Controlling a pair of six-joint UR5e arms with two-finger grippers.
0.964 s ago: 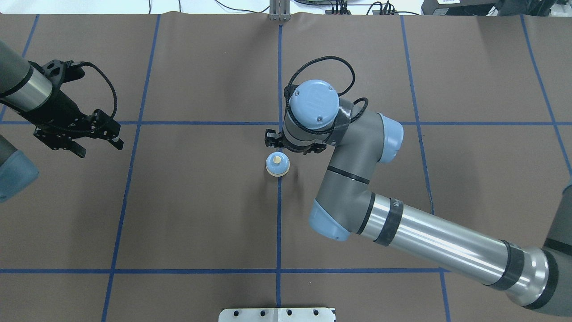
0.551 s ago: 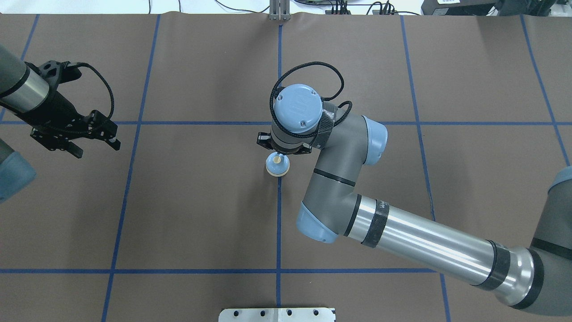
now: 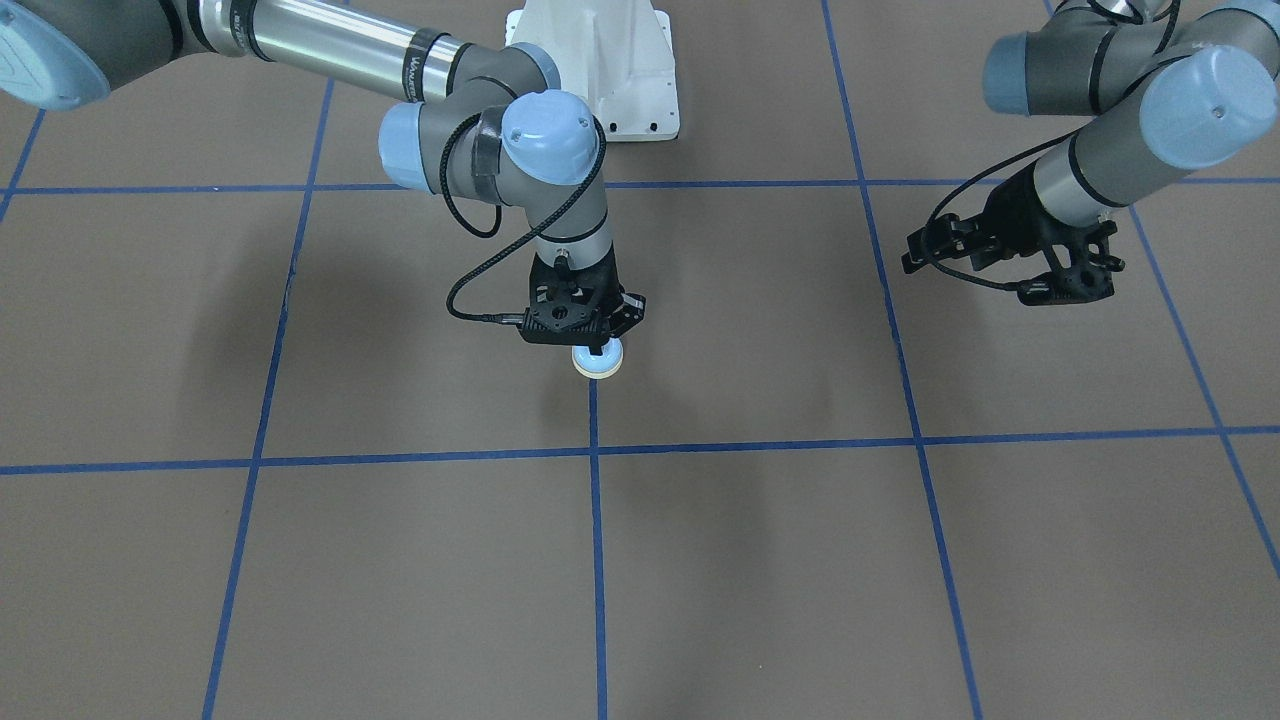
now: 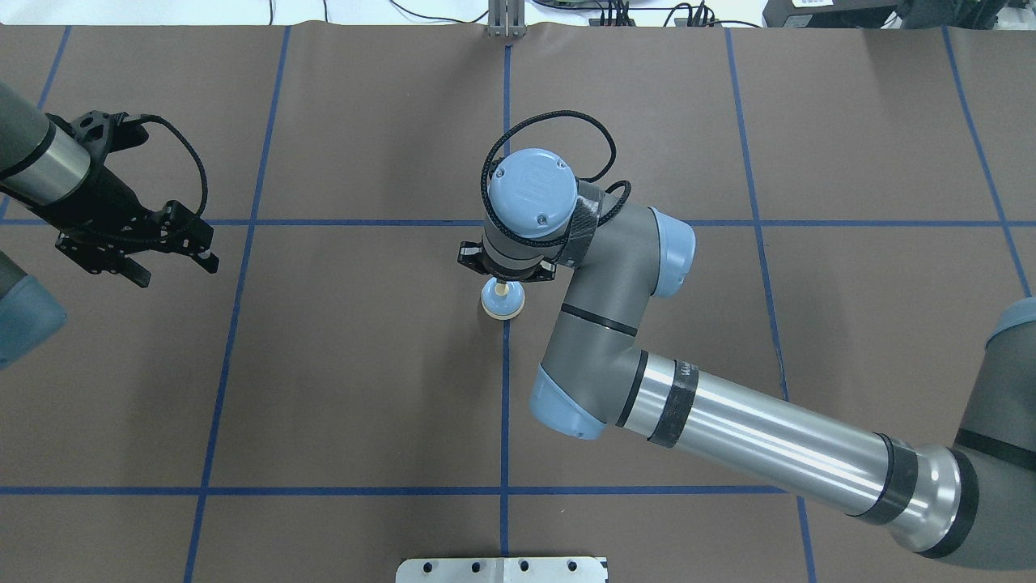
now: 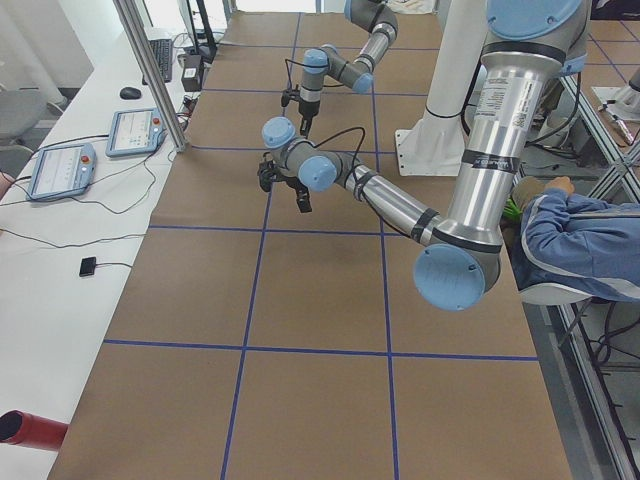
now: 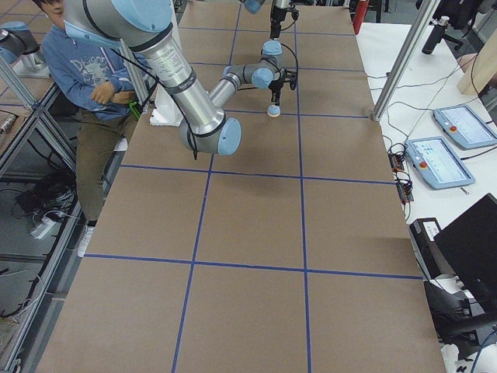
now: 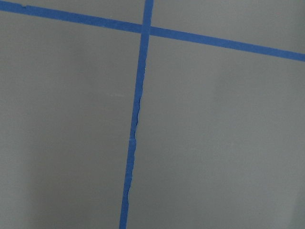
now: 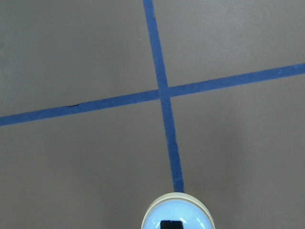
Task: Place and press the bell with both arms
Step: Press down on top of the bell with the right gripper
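Observation:
The small light-blue bell stands on the brown table on a blue tape line near the middle; it also shows in the front view and at the bottom edge of the right wrist view. My right gripper points straight down over the bell, fingers shut together, with the black tip on the cream button. In the overhead view its wrist hides most of the right gripper. My left gripper hangs open and empty above the table far to the left, well away from the bell.
Blue tape lines divide the brown table into squares. The white pedestal stands at the robot's side of the table. A standing person and touch panels are off the table's edges.
My right arm has swung left and toward the bell, so its gripper went from beside the bell to over the button. The left arm has barely shifted.

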